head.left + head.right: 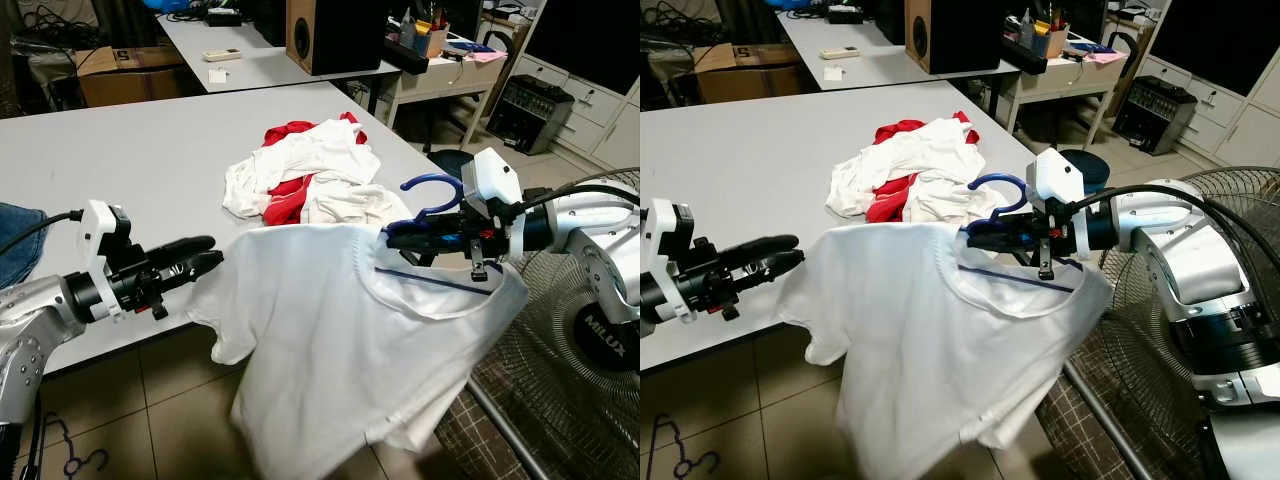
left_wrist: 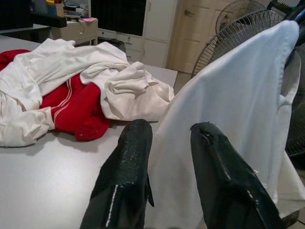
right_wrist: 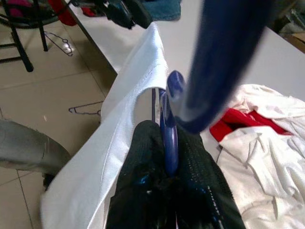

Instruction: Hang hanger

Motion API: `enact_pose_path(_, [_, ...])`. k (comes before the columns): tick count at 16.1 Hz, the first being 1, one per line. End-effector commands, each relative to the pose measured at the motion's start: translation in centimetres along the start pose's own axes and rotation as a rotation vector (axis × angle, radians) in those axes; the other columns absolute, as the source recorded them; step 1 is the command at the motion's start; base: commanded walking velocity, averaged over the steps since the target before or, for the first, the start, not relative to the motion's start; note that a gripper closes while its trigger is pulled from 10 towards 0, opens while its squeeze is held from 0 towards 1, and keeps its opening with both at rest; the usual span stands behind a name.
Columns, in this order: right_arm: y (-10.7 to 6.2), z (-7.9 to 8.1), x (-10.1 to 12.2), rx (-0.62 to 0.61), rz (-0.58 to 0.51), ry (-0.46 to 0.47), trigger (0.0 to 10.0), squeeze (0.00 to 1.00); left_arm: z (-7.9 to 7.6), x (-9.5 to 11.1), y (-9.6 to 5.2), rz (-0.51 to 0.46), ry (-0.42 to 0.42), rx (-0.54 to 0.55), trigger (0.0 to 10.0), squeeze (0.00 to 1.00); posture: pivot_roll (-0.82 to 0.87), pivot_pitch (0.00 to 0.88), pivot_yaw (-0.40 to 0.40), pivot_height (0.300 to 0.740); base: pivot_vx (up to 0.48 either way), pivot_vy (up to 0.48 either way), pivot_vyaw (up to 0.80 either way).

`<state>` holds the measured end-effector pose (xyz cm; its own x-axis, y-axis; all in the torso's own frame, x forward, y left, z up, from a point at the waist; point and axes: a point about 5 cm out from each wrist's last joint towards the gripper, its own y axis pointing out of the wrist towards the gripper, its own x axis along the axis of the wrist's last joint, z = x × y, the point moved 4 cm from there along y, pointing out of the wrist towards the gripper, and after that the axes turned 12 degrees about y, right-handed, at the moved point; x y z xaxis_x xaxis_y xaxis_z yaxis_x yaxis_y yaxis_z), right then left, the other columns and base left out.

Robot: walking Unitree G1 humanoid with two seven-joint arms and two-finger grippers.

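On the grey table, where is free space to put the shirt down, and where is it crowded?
The grey table is bare on the robot's left, between the heap of white and red clothes and the blue cloth at its left edge. It is crowded near the right corner, where the heap lies beside the white T-shirt on the blue hanger held by the right gripper.

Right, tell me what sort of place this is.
Probably a workroom or home office used for laundry sorting. A big grey table holds a clothes pile, a speaker and cluttered desk stand behind, and a fan sits on the tiled floor.
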<state>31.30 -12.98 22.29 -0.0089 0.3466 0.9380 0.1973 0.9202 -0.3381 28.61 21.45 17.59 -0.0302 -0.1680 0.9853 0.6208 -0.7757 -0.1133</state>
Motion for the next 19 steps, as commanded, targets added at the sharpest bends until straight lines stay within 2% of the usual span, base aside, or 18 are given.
enact_pose_path(1, [-0.7, 0.0, 1.0, -0.007, -0.024, -0.026, 0.0, 0.00, -0.2, 0.0, 0.6, 0.003, -0.004, -0.024, 10.0, 1.00, 0.02, 0.000, -0.055, 0.740, 0.000, 0.000, 0.00])
enact_pose_path(4, [-0.5, 0.2, 1.1, 0.009, -0.025, -0.029, 0.0, 0.00, -2.2, -0.6, 1.7, 0.002, -0.093, -0.145, 10.0, 1.00, 0.01, 0.000, -0.053, 0.740, 0.000, 0.000, 0.00])
enact_pose_path(5, [-0.5, 0.2, 1.2, 0.008, -0.025, -0.029, 0.0, 0.00, -2.8, -0.3, 1.9, -0.028, -0.131, -0.177, 10.0, 0.56, 0.01, 0.000, -0.052, 0.740, 0.000, 0.000, 0.00])
enact_pose_path(6, [-0.6, 0.2, 1.2, 0.007, -0.026, -0.030, 0.0, 0.00, -3.0, -0.4, 1.9, -0.024, -0.136, -0.185, 9.2, 0.00, 0.01, 0.000, -0.052, 0.740, 0.000, 0.000, 0.00])
enact_pose_path(7, [-0.6, 0.2, 1.3, 0.005, -0.027, -0.030, 0.0, 0.00, -2.9, -0.9, 2.0, -0.003, -0.126, -0.175, 0.0, 0.00, 0.01, 0.000, -0.053, 0.740, 0.000, 0.000, 0.00])
enact_pose_path(19, [-1.0, 0.2, 1.6, 0.018, -0.022, -0.034, 0.0, 0.00, -1.8, -1.0, 2.0, -0.036, -0.129, -0.095, 0.0, 0.00, 0.00, 0.000, -0.061, 0.740, 0.000, 0.000, 0.00])
